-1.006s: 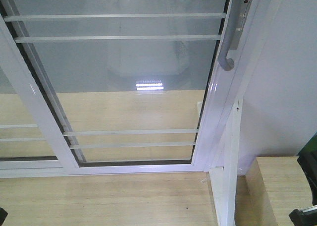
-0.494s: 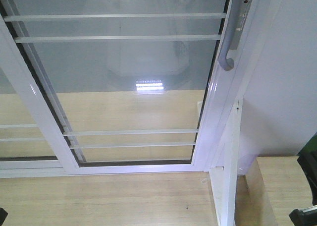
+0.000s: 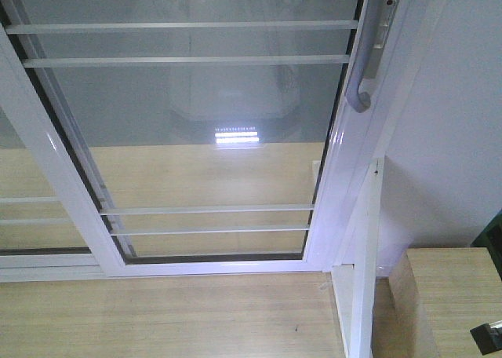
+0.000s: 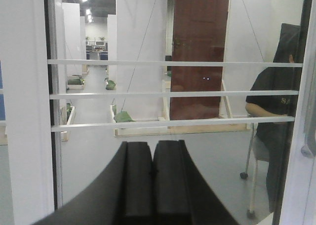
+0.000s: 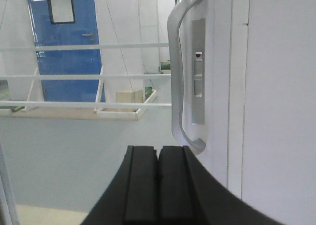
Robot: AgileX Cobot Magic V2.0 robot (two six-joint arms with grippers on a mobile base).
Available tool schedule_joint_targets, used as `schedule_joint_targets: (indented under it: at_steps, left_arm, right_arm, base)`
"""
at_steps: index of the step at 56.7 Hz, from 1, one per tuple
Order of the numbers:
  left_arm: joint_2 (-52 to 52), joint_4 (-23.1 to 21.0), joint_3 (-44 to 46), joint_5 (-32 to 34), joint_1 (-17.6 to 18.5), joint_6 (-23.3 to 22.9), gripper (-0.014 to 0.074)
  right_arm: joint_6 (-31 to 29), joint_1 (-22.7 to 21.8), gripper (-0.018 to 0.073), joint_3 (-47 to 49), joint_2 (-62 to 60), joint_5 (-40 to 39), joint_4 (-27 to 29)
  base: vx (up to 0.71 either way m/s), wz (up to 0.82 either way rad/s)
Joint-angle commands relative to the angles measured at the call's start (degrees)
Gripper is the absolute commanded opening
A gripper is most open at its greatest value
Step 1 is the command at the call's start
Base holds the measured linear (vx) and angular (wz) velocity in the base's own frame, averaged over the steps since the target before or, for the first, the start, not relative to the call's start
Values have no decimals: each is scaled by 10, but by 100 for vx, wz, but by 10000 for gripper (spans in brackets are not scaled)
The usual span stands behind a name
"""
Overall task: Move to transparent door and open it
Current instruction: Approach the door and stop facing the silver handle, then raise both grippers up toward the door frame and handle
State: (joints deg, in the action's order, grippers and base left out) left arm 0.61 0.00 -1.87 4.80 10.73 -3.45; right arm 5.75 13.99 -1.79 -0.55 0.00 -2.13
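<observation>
Facing the transparent door [image 3: 204, 138], we had the right hand [image 5: 158, 152] clenched, empty, just below its curved handle [image 5: 174, 72], and the left hand [image 4: 152, 147] likewise clenched left of that handle. We judged that releasing wide, then wrapping the handle squarely, was best.

Three close views of transparent door [image 3: 212, 99]

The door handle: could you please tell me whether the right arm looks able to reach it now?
Probably yes: in the right wrist view the handle stands ahead of the right claw, slightly to its right, nothing between them. The claw is shut, so it must open first.
</observation>
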Motion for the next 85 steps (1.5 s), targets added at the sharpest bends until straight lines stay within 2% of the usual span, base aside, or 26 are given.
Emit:
schedule_joint_targets:
  at_steps: [1,7,14,29,36,49,65,74,81,85]
  left_arm:
    - [0,-6,21,38,3,-23,3]
    - [-34,-5,79,-1,3,-33,3]
    - [-133,-3,172,-17,3,-33,3]
    - [-409,0,367,8,3,-29,3]
    - [-517,-4,440,19,3,-31,3]
    - [-610,-4,478,41,3,-35,3]
    - [-625,0,476,48,3,-33,5]
    - [-625,0,476,49,3,-33,11]
    - [-625,0,476,49,3,-33,15]
    - [-625,0,476,49,3,-33,18]
  right_arm:
    - [-4,0,-1,23,13,-57,-2]
    - [-4,0,-1,84,38,0,-1]
    - [-4,0,-1,175,125,42,-13]
    - [-4,0,-1,376,385,34,-78]
    - [-4,0,-1,437,492,4,-84]
    - [-4,0,-1,458,597,-99,-80]
    - [-4,0,12,458,640,-102,-80]
    - [-4,0,103,458,640,-103,-80]
    - [-4,0,271,458,640,-103,-80]
    - [-4,0,408,458,640,-108,-80]
  base:
    - [0,0]
    - [0,0]
    - [0,0]
    - [0,0]
    - [0,0]
    - [0,0]
    - [0,0]
    - [0,0]
    - [0,0]
    - [0,0]
